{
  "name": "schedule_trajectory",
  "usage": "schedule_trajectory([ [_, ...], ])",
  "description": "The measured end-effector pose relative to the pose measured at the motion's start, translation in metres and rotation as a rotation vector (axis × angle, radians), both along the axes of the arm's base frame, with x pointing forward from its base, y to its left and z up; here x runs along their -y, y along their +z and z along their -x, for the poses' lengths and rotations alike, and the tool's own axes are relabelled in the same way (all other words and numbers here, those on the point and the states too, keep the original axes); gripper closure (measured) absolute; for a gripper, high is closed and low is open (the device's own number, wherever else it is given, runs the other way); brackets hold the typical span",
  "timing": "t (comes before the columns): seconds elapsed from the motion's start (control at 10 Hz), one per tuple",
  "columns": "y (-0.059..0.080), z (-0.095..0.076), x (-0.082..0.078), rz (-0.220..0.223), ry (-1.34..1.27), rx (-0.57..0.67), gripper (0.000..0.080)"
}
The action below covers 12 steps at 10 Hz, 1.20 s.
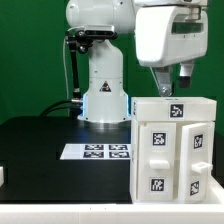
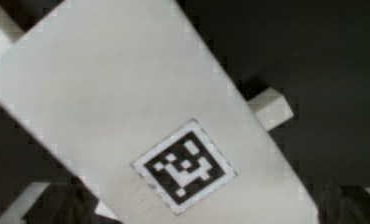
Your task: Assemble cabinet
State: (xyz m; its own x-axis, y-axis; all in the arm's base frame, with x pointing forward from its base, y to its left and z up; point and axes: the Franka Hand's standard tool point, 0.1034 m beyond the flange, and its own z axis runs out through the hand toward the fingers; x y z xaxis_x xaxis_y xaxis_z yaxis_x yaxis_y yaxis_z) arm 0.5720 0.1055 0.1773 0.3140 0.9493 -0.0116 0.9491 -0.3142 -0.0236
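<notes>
The cabinet is a white boxy body with several black-and-white tags. It stands on the black table at the exterior view's right. My gripper hangs just above its top panel, fingers apart, holding nothing. In the wrist view the tagged top panel fills most of the picture, running diagonally. Only dark bits of my fingers show at the corners. Whether the fingertips touch the panel cannot be told.
The marker board lies flat on the table in front of the robot base. A small white part sits at the exterior view's left edge. The table's front edge runs just below the cabinet.
</notes>
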Motion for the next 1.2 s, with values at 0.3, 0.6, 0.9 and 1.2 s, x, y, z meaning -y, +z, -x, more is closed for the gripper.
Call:
schedule_trajectory([
  [0.3, -0.004, 0.001, -0.004, 0.057, 0.397, 0.010, 0.0151],
  [0.6, -0.011, 0.003, -0.001, 0.069, 0.440, -0.001, 0.0151],
  [0.9, -0.019, 0.004, 0.004, 0.072, 0.424, -0.014, 0.0151],
  [1.2, -0.026, 0.002, 0.009, 0.077, 0.396, -0.023, 0.0151],
])
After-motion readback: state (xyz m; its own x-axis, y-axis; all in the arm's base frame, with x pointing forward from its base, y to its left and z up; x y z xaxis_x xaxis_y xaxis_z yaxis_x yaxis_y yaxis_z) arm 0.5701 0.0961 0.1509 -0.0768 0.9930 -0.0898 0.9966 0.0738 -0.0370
